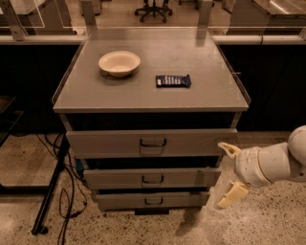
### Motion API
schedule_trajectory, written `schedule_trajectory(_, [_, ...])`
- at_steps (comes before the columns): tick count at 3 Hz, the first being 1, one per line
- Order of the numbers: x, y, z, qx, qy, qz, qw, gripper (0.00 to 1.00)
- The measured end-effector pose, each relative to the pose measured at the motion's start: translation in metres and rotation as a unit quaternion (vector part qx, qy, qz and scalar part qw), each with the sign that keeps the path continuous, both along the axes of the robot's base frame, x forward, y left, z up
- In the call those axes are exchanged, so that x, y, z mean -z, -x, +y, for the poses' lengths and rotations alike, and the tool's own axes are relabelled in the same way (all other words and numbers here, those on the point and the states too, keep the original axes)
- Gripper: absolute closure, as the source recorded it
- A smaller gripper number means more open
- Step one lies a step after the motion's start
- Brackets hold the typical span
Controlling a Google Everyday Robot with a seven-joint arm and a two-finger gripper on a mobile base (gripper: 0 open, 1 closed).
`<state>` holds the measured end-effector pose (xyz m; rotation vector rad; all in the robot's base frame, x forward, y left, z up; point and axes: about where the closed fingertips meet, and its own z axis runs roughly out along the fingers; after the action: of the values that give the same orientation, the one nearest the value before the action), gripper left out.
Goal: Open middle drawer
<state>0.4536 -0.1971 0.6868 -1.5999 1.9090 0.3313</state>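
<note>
Middle drawer (191,178): grey metal, shallow flat front, central of three in the cabinet (76,98), lower centre of view. Small dark loop handle (152,180) at mid-front, nothing touching it. Front stands a little fwd of the cabinet body, with a dark gap above it. Interior in shadow; contents cannot be told.

Top drawer (105,142): taller front, own loop handle, projects further fwd than the middle one. Dark slot between it and the cabinet top; inside not visible.

Bottom drawer (119,201): lowest, narrowest-looking front, set furthest back of the three. Contents hidden.

Gripper (223,174): at right side of cabinet, approx level with the middle drawer's right end, well apart from the handle. Two pale fingers spread wide, one up near the top drawer's lower right corner, one down beside the bottom drawer. Jaws open, holding nothing. White rounded wrist and arm enter from the right edge.

Cabinet top: pale round bowl (119,62) at left-centre, upright, interior showing only plain pale surface. Dark flat packet (173,81) to its right, lying flat, apart from the bowl.

Surroundings: black cables (67,191) and a black stand leg (48,201) on speckled floor (267,220), left of cabinet. Office chair base (153,7) in bkgd, top of view.
</note>
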Motion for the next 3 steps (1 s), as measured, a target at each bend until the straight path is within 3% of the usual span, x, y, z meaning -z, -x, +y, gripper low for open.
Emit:
schedule_trajectory(1, [0.035,0.016,-0.009,0.025,-0.007,0.004,0.9997,0.00])
schedule_trajectory(2, [0.066,0.030,-0.002,0.023,-0.003,-0.005,0.9997,0.00])
schedule_trajectory(3, [0.105,0.036,0.023,-0.009,0.002,-0.002,1.0000,0.00])
